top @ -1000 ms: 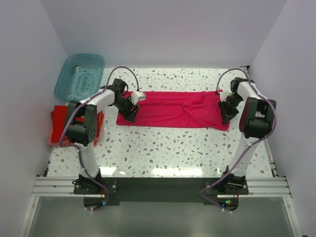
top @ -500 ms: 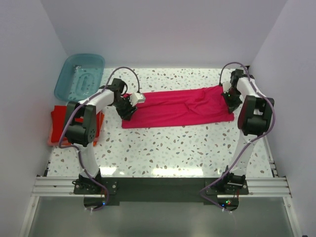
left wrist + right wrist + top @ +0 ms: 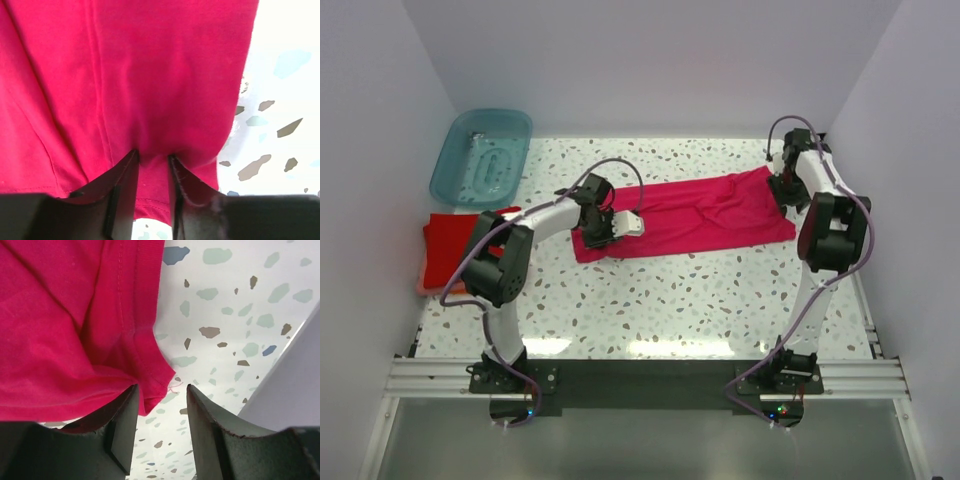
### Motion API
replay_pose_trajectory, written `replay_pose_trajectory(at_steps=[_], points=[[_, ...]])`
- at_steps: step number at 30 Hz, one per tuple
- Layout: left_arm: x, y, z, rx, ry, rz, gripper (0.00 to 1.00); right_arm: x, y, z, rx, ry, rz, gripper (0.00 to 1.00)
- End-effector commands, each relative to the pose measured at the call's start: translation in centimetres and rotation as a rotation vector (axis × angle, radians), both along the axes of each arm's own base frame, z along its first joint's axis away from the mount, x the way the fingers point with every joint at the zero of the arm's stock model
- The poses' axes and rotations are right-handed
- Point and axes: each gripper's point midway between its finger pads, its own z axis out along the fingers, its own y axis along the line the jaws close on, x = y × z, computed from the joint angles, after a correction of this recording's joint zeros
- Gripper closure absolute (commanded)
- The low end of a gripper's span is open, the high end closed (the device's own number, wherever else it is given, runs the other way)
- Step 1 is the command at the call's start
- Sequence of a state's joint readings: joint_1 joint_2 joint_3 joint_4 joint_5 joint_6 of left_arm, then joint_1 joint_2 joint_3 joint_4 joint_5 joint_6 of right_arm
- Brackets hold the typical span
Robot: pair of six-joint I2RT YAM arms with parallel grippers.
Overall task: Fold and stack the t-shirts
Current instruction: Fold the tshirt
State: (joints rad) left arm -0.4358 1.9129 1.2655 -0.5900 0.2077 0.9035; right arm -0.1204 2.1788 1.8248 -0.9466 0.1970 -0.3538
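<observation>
The pink shirt lies on the bench as one long band, from the left fingers to the right fingers. A red folded shirt lies well apart, on the outer side of the left fingers. The left fingers stand partly open on the pink shirt near its end. The right fingers stand spread. The shirt's hemmed corner reaches into their gap beside one finger, and bare bench shows beside the other.

no readable text, labels or numbers anywhere.
</observation>
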Motion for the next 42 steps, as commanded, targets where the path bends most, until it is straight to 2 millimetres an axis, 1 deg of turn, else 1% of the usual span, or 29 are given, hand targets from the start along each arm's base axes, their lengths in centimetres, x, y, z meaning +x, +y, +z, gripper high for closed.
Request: replay_pose_trajectory(at_steps=[1,2,3,5,6,8,9,10,12,14,15,17,18,20,21,23,24,25,26,27,29,30,31,32,35,37,38,40,42], points=[[-2.4,0.8,-3.6,0.104,0.072,-0.071,0.67,0.3,-0.7,6.1,-0.039,-0.132,-0.019,0.52],[-3.4,0.6,-3.8,0.105,0.096,-0.088,0.68,0.1,-0.4,6.5,-0.026,-0.138,-0.011,0.52],[-5.0,-0.1,-3.7,0.108,0.128,-0.124,0.69,-0.2,-0.2,7.5,-0.017,-0.152,-0.003,0.52],[-8.2,-0.8,-4.0,0.100,0.195,-0.172,0.70,-0.7,0.4,8.1,0.008,-0.156,0.011,0.52],[-10.9,-1.7,-4.0,0.112,0.227,-0.232,0.70,-1.3,0.4,8.8,0.013,-0.157,0.016,0.52],[-14.4,-3.3,-3.6,0.089,0.281,-0.278,0.71,-2.0,0.8,9.0,0.040,-0.148,0.024,0.52],[-17.0,-4.6,-3.0,0.086,0.304,-0.341,0.71,-2.7,0.9,9.0,0.050,-0.128,0.028,0.52],[-18.7,-5.7,-2.5,0.055,0.337,-0.370,0.71,-3.3,0.9,9.2,0.057,-0.128,0.026,0.52],[-21.0,-7.8,-0.7,0.013,0.358,-0.407,0.71,-4.1,1.0,9.4,0.074,-0.119,0.029,0.52],[-21.7,-9.0,1.2,-0.052,0.389,-0.403,0.70,-5.0,1.2,9.4,0.090,-0.108,0.036,0.53],[-20.4,-9.9,2.6,-0.087,0.364,-0.389,0.70,-5.5,1.6,9.3,0.113,-0.092,0.049,0.54],[-18.6,-10.4,4.2,-0.140,0.350,-0.360,0.66,-6.6,2.4,8.8,0.154,-0.059,0.060,0.57],[-15.5,-10.7,5.9,-0.195,0.306,-0.304,0.65,-7.3,3.2,8.5,0.195,-0.036,0.070,0.58],[-12.2,-10.9,7.3,-0.247,0.267,-0.232,0.63,-8.2,4.0,7.7,0.231,-0.010,0.068,0.63],[-9.2,-10.9,7.9,-0.269,0.230,-0.182,0.62,-8.4,4.5,7.3,0.259,0.000,0.062,0.65],[-6.2,-10.8,8.2,-0.276,0.186,-0.116,0.61,-9.0,5.6,6.4,0.311,0.026,0.055,0.72],[-3.3,-11.0,8.5,-0.301,0.140,-0.070,0.61,-9.1,6.0,5.8,0.327,0.043,0.044,0.75],[-1.9,-11.3,8.7,-0.319,0.124,-0.046,0.61,-9.3,6.3,5.3,0.339,0.055,0.037,0.80],[-0.3,-11.7,7.9,-0.336,0.126,-0.003,0.61,-9.2,6.6,5.0,0.347,0.058,0.034,0.81],[1.8,-12.3,8.9,-0.372,0.085,0.030,0.61,-8.7,6.8,4.5,0.349,0.045,0.019,0.82],[3.6,-13.4,9.0,-0.402,0.087,0.085,0.59,-8.2,6.9,3.7,0.348,0.041,-0.004,0.88],[5.1,-14.4,8.6,-0.417,0.086,0.111,0.59,-7.4,7.0,3.5,0.347,0.018,-0.020,0.89],[5.6,-14.9,8.4,-0.435,0.110,0.151,0.59,-7.1,7.0,2.6,0.345,0.027,-0.032,0.91],[5.8,-15.3,7.4,-0.434,0.143,0.163,0.60,-6.6,7.0,2.3,0.343,0.022,-0.040,0.92],[6.9,-15.6,7.3,-0.470,0.141,0.222,0.61,-4.9,7.1,0.8,0.313,0.013,-0.043,0.96],[7.1,-15.1,7.3,-0.488,0.143,0.259,0.62,-3.6,6.8,-0.5,0.264,0.014,-0.038,0.99],[7.6,-15.0,8.5,-0.516,0.110,0.260,0.62,-3.1,6.7,-0.9,0.249,0.013,-0.038,1.00],[7.5,-13.6,8.1,-0.519,0.117,0.301,0.62,-1.7,6.5,-1.3,0.206,0.003,-0.026,1.00],[8.0,-12.1,8.7,-0.537,0.108,0.341,0.62,-0.9,6.9,-2.9,0.165,0.026,0.000,1.00]])
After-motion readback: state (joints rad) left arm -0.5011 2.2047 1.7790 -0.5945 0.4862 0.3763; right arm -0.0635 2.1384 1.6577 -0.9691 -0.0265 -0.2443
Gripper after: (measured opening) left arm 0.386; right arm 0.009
